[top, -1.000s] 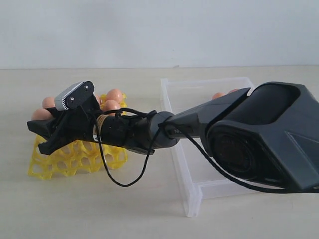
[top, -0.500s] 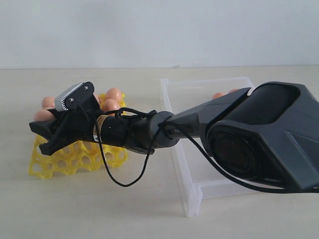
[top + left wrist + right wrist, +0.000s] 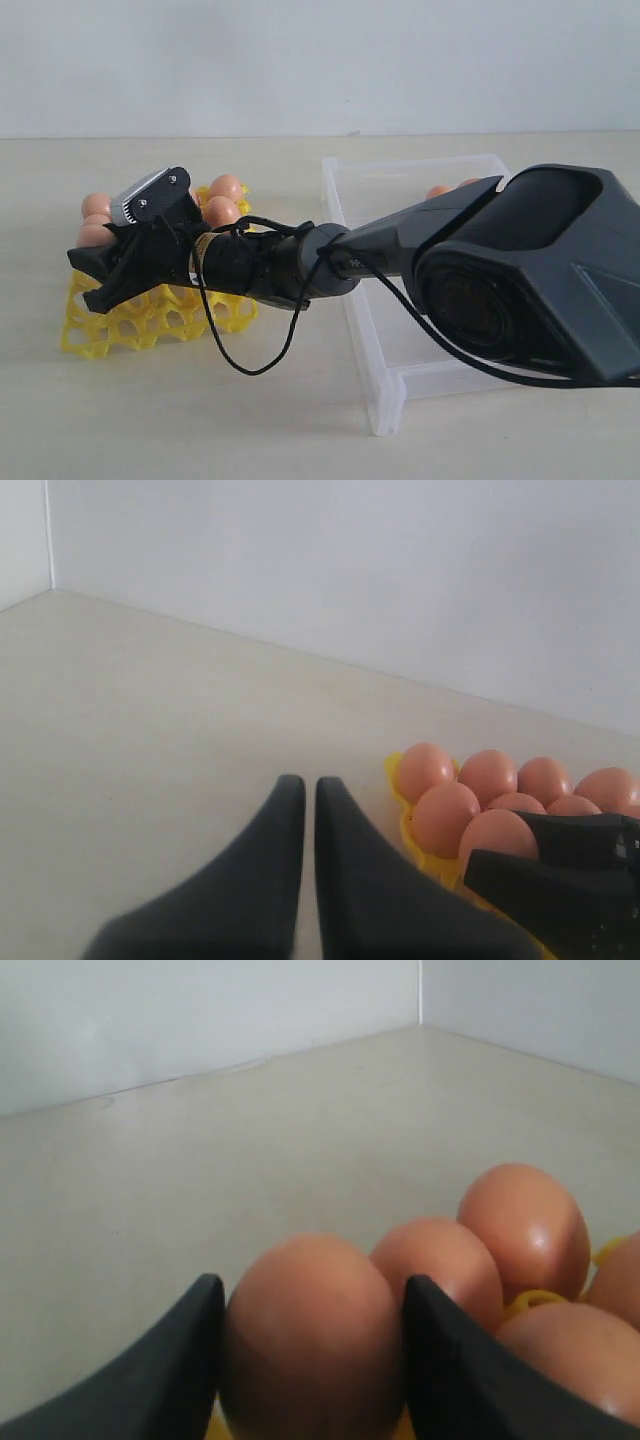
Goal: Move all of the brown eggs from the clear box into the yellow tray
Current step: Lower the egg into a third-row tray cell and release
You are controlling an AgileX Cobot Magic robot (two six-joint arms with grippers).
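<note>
Worktop: pale beige worktop [image 3: 300,420] is running back to a plain white wall, carrying the yellow tray [image 3: 150,315] and, apart from it, the clear box [image 3: 385,385].
Right hand: the right hand [image 3: 92,275] is stretching across over the yellow tray, its two fingers gripping one brown egg [image 3: 300,1330] by its flanks.
Left hand: the left hand [image 3: 303,790] is hovering beside the tray, fingers pressing together and holding nothing.
Brown eggs: several brown eggs [image 3: 227,188] are sitting in the tray's rear cups. A couple more [image 3: 438,191] are showing at the box's far end, behind the arm.
Handling: each egg is looking light, rigid, smooth and brittle, so a hard squeeze is likely risking a slip or a crack.
Hold: gripping gently across the widest middle is probably serving best.
</note>
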